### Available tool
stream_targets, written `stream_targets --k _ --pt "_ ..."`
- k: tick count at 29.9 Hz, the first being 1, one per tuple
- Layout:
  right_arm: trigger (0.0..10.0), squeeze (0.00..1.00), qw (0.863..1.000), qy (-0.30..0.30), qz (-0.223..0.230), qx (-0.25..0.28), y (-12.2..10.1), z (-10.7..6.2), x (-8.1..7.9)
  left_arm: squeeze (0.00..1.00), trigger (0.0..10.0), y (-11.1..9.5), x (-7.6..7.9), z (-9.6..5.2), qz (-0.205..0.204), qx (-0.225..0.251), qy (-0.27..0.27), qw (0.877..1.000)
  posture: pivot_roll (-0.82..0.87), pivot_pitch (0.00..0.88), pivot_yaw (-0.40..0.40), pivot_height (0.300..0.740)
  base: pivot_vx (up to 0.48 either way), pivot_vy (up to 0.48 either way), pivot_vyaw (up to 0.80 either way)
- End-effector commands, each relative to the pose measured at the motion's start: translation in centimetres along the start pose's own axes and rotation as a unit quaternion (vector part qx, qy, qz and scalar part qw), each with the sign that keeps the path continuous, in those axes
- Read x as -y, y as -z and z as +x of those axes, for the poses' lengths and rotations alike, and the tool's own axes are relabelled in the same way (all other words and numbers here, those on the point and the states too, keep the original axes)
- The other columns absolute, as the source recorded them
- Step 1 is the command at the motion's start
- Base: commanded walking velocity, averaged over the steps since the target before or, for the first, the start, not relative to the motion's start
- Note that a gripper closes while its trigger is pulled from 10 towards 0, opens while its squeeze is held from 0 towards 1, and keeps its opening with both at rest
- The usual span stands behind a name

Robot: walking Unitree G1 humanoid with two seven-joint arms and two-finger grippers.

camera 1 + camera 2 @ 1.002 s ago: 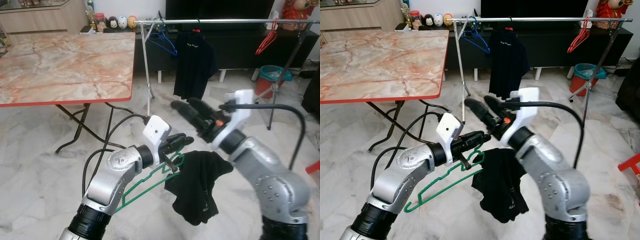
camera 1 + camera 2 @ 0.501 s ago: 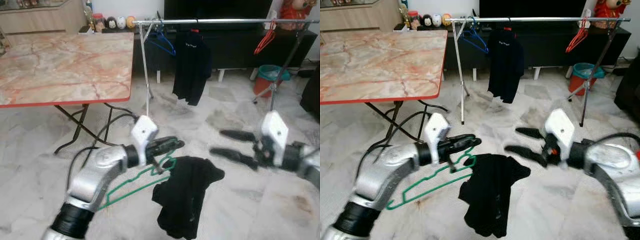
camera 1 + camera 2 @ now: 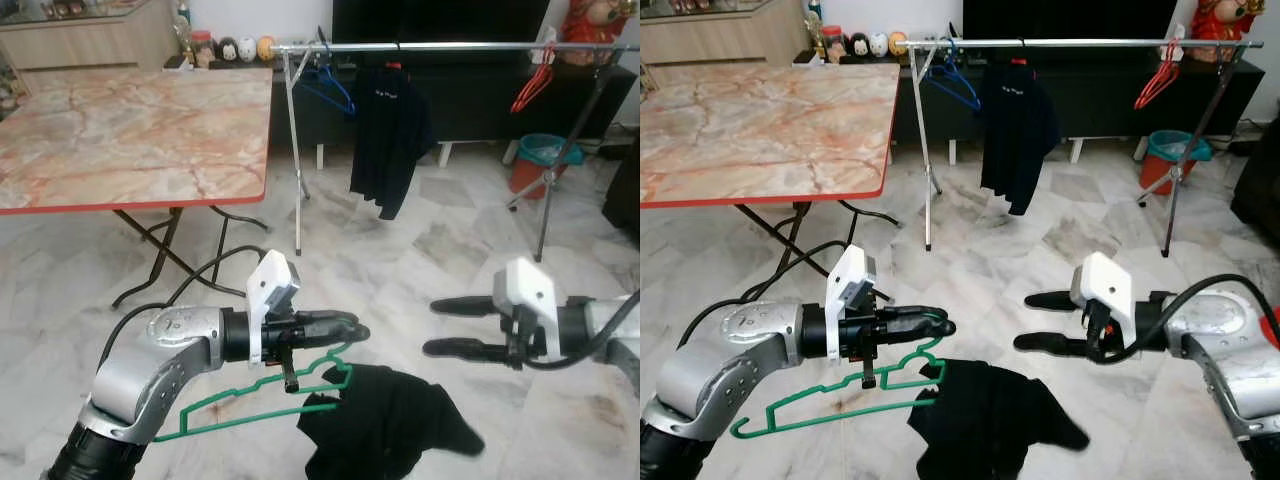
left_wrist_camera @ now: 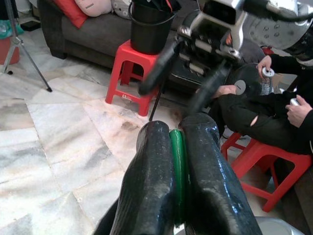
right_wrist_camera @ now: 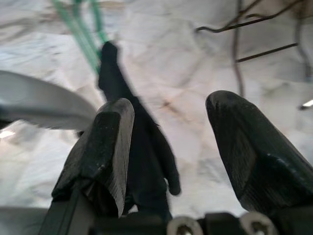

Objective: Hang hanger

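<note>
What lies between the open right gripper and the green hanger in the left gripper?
In the right eye view, bare marble floor separates the right gripper from the green hanger pinched by the left gripper; the black shirt hangs lower.

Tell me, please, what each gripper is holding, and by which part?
The left gripper is shut on the green hanger near its hook; the right gripper is open, holding nothing.

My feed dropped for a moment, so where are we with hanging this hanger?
Done: the left claw is shut on the green hanger, with a black garment draped on one end. In hand: the right claw is open beside it, holding nothing. Left: the hanger isn't on the clothes rail across the room, where a black shirt hangs.
</note>
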State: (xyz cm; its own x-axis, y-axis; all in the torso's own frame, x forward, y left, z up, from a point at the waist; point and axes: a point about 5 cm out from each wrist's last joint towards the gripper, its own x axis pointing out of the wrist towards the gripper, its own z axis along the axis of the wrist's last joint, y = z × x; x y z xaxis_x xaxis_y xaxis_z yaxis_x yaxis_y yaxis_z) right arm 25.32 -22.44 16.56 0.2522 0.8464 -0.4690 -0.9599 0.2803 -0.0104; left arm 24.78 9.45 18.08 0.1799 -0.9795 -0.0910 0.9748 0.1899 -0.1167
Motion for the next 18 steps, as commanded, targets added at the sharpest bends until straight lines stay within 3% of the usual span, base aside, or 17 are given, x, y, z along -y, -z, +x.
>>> stream_targets --k 1,8,18 --pt "10.0 0.0 1.0 -0.025 -0.004 -0.007 0.1 0.1 -0.4 0.0 10.0 -0.8 0.0 -0.2 0.011 0.007 0.005 1.0 0.04 0.0 0.006 0.74 0.0 0.0 0.0" --pt "10.0 0.0 0.997 -0.025 -0.003 -0.068 2.4 0.5 -0.5 0.0 10.0 -1.2 0.0 -0.1 0.011 0.011 0.009 1.0 0.04 0.0 0.01 0.74 0.0 0.0 0.0" --pt "10.0 0.0 0.998 -0.024 0.002 -0.052 3.5 2.2 -0.5 0.0 10.0 -1.5 0.3 0.1 0.01 0.018 0.015 1.0 0.05 0.0 0.014 0.74 0.0 0.0 0.0"
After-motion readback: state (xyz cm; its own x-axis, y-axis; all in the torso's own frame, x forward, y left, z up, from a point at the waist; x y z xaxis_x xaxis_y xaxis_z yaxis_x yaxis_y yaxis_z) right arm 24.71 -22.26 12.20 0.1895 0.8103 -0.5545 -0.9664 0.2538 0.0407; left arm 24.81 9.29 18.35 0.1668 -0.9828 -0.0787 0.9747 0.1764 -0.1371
